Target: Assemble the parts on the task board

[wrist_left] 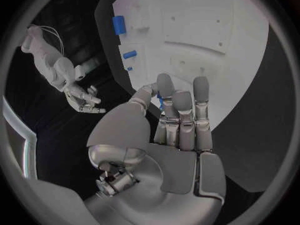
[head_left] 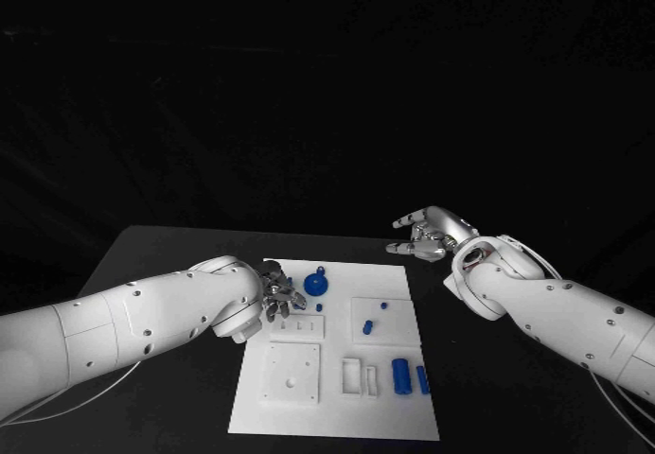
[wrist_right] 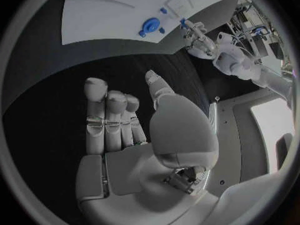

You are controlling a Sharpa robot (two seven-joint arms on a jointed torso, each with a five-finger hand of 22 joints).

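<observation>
- The left hand [head_left: 280, 295] is seen over the far left part of the task board [head_left: 293, 416]. A small blue part [wrist_left: 160, 101] is pinched between its thumb and fingers, but most of that part is hidden by the fingers [wrist_left: 181, 107].
- Just to the right of that hand, a round blue part [head_left: 317, 283] is seen lying on the board near its far edge.
- A tiny blue part [head_left: 320, 306] is seen just below the round one, too small to make out its shape.
- In the middle of the board, two short blue parts are seen.
- Near the front right of the board, two long blue parts [head_left: 401, 375] are seen side by side.
- The right hand [head_left: 427, 234] is held over the black table [head_left: 164, 251], past the far right corner of the board. Nothing is held in it, and its fingers [wrist_right: 106, 115] are loosely bent and apart.
</observation>
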